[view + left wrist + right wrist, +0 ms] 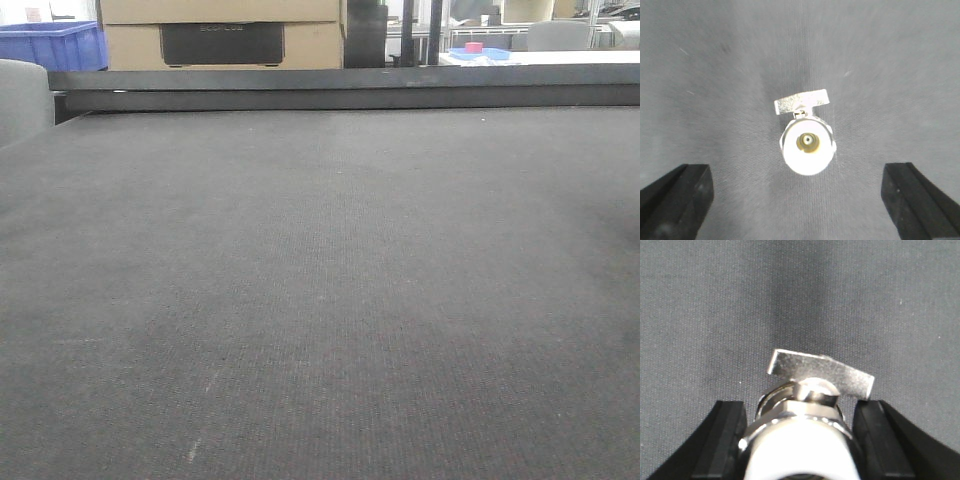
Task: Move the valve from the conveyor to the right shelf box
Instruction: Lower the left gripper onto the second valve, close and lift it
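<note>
Firstly, my right gripper: closed around the gripped valve, with one black finger against each flank of its shiny body.
Gripped valve: fills the bottom of my right wrist view, its end towards the camera. Its flat metal handle sits on top, tilted down to the right, just above the fingertips.
Resting or lifted: I cannot tell whether this valve touches the belt beneath it.
My left gripper: wide open, touching nothing. Its two black fingers sit at the bottom corners of the left wrist view, well apart from each other.
Loose valve: sits on the belt between those spread fingers, clear of both. I see it end-on, a pale round face with a brass-coloured centre. Its silver lever lies crosswise on the far side.
Conveyor: a dark grey woven belt that lies under both my wrists and fills nearly all of the front view.
Far edge: a dark rail runs across behind the belt.
Beyond the rail: a cardboard box with a black panel and a blue crate at the left. At the right, a small pink object rests on a blue tray.
Left edge: a grey rounded shape stands just beside the belt.
</note>
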Controlling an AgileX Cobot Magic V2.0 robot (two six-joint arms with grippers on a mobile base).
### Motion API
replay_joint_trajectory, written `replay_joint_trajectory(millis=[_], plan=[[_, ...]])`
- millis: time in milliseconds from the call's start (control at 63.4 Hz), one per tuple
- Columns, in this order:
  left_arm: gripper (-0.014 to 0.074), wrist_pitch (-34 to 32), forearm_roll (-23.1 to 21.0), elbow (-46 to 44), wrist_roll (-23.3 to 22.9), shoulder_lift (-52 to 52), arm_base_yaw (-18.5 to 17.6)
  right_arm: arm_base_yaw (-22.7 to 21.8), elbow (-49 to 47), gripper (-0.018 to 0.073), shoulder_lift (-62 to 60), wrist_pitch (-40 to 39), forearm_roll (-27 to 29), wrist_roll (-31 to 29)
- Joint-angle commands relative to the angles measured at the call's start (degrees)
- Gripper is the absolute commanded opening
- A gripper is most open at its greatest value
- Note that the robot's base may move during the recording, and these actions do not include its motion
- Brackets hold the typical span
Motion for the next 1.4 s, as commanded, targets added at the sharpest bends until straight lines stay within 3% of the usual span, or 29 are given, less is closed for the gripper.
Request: replay_joint_trajectory(millis=[0, 679, 836, 1026, 1231, 1389], plan=[[0.0580, -1.4, -0.5, -0.5, 0.3, 2.5, 0.2, 0.0, -0.3, -0.0154, -1.0, -2.1, -0.3, -0.3], [0.0549, -3.2, -2.8, -0.4, 0.3, 9.8, 0.3, 0.0, -0.3, -0.0154, -1.0, -3.3, -0.3, -0.3], [0.0309, -3.0, -3.4, -0.4, 0.3, 9.8, 0.3, 0.0, -0.3, -0.0154, -1.0, -3.4, -0.3, -0.3], [-0.0111, -1.3, -4.1, -0.4, 0.3, 9.8, 0.3, 0.0, -0.3, -0.0154, -1.0, -3.9, -0.3, -0.3], [-0.0111, 0.0, -6.9, -0.4, 0.2, 8.8, -0.3, 0.0, -0.3, -0.0154, -1.0, -4.6, -0.3, -0.3], [-0.0111, 0.0, -6.5, -0.1, -1.6, 4.7, -3.3, 0.0, -0.3, -0.0154, -1.0, -5.0, -0.3, -0.3]])
